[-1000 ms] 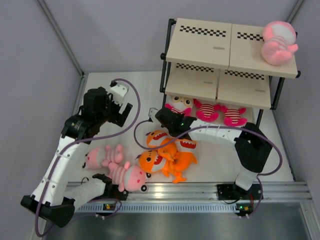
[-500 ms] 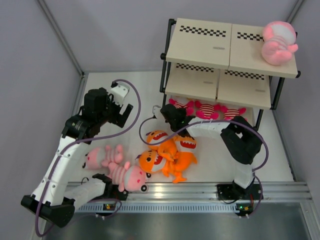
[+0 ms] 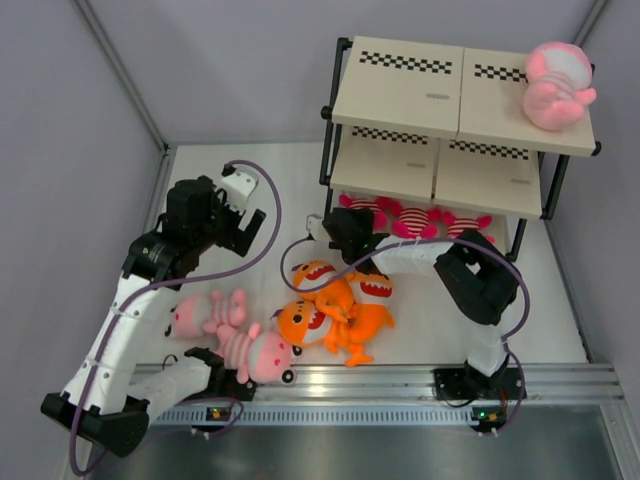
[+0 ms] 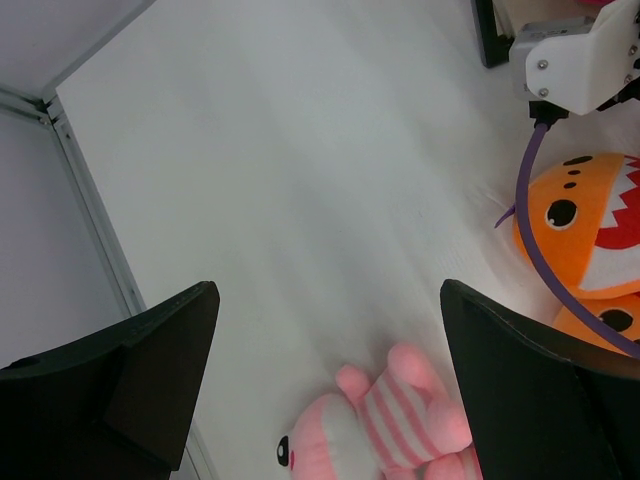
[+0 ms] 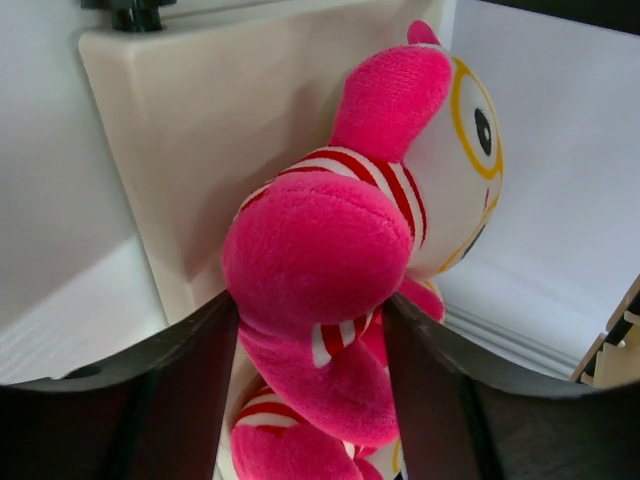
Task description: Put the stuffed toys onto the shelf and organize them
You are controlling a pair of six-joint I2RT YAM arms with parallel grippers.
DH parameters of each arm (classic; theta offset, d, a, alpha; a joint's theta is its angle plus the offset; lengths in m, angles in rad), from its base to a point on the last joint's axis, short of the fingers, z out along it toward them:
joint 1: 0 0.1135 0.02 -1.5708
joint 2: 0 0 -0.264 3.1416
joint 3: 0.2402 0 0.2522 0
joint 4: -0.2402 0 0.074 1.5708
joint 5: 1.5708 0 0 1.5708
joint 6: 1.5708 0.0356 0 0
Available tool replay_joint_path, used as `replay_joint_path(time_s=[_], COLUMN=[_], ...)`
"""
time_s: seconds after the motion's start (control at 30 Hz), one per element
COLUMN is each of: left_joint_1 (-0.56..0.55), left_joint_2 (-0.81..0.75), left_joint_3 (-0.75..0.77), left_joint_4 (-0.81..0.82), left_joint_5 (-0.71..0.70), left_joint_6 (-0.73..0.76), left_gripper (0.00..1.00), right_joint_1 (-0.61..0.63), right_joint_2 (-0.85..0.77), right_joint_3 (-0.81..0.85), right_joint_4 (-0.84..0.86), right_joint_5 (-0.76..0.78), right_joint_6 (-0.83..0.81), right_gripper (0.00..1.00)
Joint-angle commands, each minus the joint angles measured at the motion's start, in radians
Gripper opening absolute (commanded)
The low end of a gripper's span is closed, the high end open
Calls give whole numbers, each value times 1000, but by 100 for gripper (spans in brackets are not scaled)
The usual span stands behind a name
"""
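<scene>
**Magenta creature on the shelf's bottom tier, right end effector around it**

A magenta creature (image 5: 330, 230) with a red-and-white striped belly and yellow-ringed eyes lies at the left end of the shelf (image 3: 400, 85), on its bottom board (image 5: 170, 130). The right end effector (image 5: 310, 310) reaches in at that spot. Its fingers (image 5: 180, 350) stand apart on either side of the toy's lower body, close against the plush. Whether they press on it or only flank it cannot be told.

Two more magenta creatures (image 3: 415, 222) lie side by side to its right on the same tier, partly hidden under the middle board. A pink striped doll (image 3: 556, 85) rests at the right end of the top tier.

The orange sharks (image 3: 305, 322) lie in a heap in front of the shelf on the white desk (image 3: 290, 180), touching one another, between the two arms. Two pale pink dolls (image 3: 255, 352) lie against each other near the left arm's base.

The left end effector (image 3: 238, 228) hangs over bare desk to the left of the shelf, well apart from the right one. Its jaws are spread wide with nothing between them. Its wrist view shows one striped pale pink doll below it and a toothy shark face at the right edge.
</scene>
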Motion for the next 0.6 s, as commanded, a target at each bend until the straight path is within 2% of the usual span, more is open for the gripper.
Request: replay_joint_path(time_s=[0.0, 0.3, 0.5, 0.57], left_joint_1=[5, 5, 5, 5], left_joint_2=[-9, -20, -32, -41], left_joint_3=[6, 3, 9, 7], left_joint_4=[29, 28, 29, 28], left_joint_5=[19, 31, 34, 22], left_joint_6=[15, 21, 42, 55], left_gripper=[99, 99, 99, 99], right_joint_1=[21, 71, 126, 179], right_joint_2=[-97, -286, -430, -517], right_joint_3=[-22, -20, -35, -44], right_joint_4=[26, -123, -299, -400], right_joint_5=[1, -22, -42, -17], right_joint_6=[12, 183, 285, 386], right_gripper=[60, 71, 71, 72])
